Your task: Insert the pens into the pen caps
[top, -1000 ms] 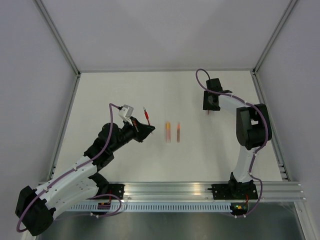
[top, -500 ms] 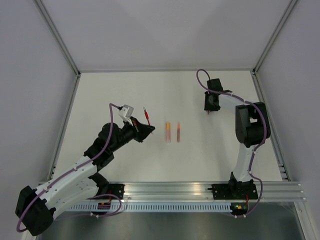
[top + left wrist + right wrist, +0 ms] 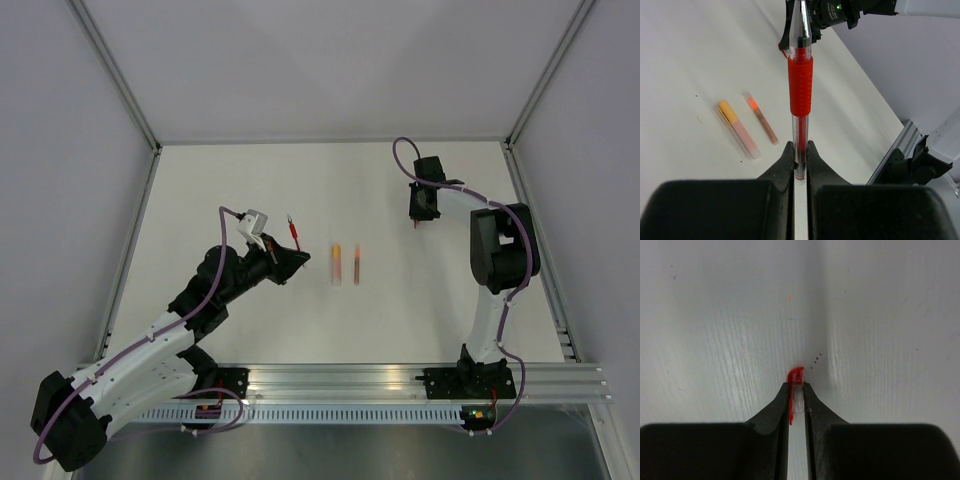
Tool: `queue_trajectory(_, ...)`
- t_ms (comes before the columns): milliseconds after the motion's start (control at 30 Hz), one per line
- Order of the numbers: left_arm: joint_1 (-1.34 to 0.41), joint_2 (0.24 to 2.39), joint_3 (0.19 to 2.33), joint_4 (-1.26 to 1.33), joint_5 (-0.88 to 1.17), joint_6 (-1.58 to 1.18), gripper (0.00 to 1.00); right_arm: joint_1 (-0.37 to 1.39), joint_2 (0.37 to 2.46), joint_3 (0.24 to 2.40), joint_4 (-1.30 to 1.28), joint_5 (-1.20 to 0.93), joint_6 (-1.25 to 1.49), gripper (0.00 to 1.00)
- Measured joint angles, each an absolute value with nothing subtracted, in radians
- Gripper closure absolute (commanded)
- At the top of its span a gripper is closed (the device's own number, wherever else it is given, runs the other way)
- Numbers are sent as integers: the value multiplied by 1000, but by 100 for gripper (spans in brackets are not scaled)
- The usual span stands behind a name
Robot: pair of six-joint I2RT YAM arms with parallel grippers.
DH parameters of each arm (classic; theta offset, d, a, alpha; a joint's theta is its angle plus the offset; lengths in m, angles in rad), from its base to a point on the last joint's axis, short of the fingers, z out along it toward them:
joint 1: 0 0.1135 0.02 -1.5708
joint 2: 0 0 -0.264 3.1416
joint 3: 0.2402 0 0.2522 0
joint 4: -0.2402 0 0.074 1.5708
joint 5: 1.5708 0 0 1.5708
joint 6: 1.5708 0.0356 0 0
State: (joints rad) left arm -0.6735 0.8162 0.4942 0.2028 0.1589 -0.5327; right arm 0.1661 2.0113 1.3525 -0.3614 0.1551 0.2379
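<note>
Left wrist view puts the left gripper (image 3: 800, 156) at the bottom of the frame, its two dark fingers pinched tight on the clear lower end of a red pen (image 3: 800, 85). The pen runs straight up and away from the fingers, with its red rubber grip sleeve well clear of them, and it is held above the white table (image 3: 695, 55) rather than resting on it. On the table to the left of the held pen lie two more slim sticks, close together but not touching and roughly parallel: an orange-ended pen (image 3: 738, 129) with a pale pink body, and just to its right a thinner brown pen (image 3: 761, 125) with a red-orange far end. From the top camera these two lie at the middle of the table, between the two arms. The right arm (image 3: 500, 250) reaches to the far right part of the table, well apart from the left one. Its wrist camera shows the right gripper (image 3: 796, 399) low over the surface, its fingertips nearly together and pressing on both sides of a small pen cap (image 3: 796, 376), clear with a red top and clip, which sticks out just beyond the tips.
</note>
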Motion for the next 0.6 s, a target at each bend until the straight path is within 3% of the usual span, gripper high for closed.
queue_trajectory(600, -673, 856, 494, 203, 160, -533, 98, 184, 1956, 1259, -277, 91, 266, 100)
